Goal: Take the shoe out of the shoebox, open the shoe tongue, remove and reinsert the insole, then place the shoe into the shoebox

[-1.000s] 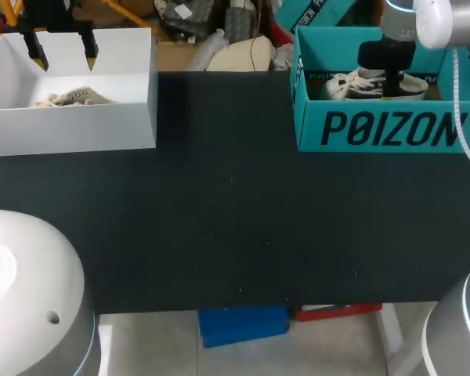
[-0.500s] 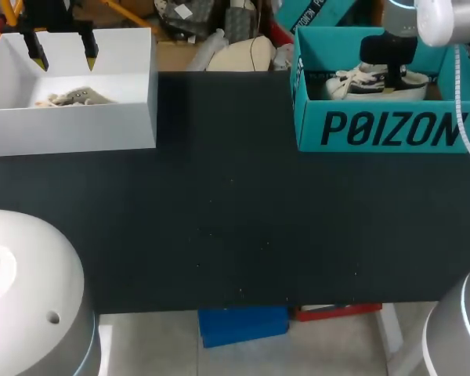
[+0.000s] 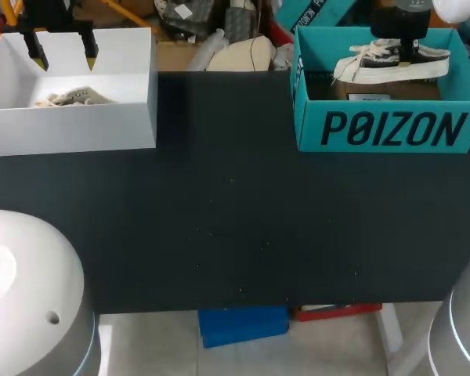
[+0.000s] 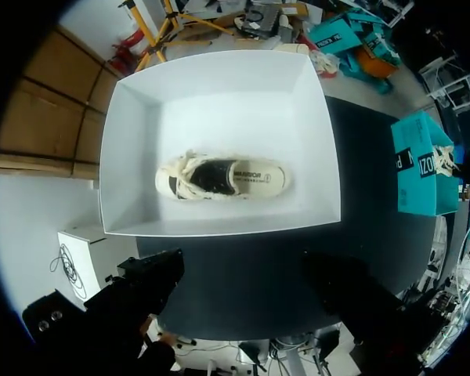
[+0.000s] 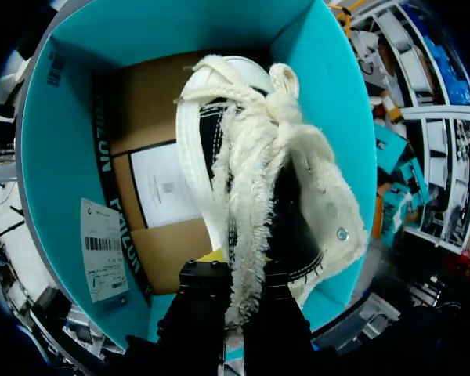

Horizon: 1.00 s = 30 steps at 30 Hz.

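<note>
The teal shoebox (image 3: 376, 129) stands open at the far right corner of the dark worktop (image 3: 235, 219). The right gripper (image 5: 239, 274) is closed on the black-and-white canvas shoe (image 3: 392, 61), its two dark fingers pinching the top of the shoe from both sides, around the tongue and the cream laces. The shoe hangs from that grip over the inside of the shoebox, roughly level, clear of the box's floor. Its toe points toward the worktop's left edge and its white sole faces down. Whether the sole is fully above the rim cannot be told. On the brown cardboard floor of the shoebox, under the shoe, lies a white printed sheet (image 5: 168, 188), and a barcode sticker (image 5: 103, 247) sits on one inner teal wall. At the far left corner of the worktop stands a white box (image 3: 78, 129), well apart from the shoebox. A second shoe (image 4: 219, 176), cream and dark, lies in the middle of its floor with the insole showing. The left gripper (image 3: 63, 53) hangs above the white box near its far wall, fingers spread wide and holding nothing, well clear of the second shoe.
</note>
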Tool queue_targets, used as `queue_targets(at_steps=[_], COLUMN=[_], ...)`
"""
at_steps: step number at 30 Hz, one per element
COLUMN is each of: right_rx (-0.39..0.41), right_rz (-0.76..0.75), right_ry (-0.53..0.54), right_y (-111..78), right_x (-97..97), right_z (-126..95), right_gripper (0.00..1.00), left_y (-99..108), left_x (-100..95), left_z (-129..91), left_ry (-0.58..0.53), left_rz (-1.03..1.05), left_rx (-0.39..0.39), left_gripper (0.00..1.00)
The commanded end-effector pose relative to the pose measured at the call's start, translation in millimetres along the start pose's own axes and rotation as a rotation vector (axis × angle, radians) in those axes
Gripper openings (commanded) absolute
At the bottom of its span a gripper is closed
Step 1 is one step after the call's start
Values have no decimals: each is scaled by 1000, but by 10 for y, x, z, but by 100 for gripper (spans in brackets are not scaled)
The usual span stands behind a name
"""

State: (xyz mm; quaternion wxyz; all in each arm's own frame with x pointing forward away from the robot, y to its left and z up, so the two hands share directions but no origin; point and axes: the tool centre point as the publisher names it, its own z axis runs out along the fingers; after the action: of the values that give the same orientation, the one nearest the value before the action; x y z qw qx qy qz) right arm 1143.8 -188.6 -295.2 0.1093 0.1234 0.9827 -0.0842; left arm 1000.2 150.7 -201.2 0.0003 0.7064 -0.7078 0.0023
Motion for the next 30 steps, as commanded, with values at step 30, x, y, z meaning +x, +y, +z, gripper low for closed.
queue_targets(at_steps=[30], right_rx=[102], right_rz=[48], right_ry=[-293], right_y=[1502], right_x=[1762], right_z=[-3104], right_gripper=[0], left_y=[2], left_x=[2], left_z=[-6], left_ry=[-2], left_rz=[-1], left_rx=[-2], left_gripper=[100])
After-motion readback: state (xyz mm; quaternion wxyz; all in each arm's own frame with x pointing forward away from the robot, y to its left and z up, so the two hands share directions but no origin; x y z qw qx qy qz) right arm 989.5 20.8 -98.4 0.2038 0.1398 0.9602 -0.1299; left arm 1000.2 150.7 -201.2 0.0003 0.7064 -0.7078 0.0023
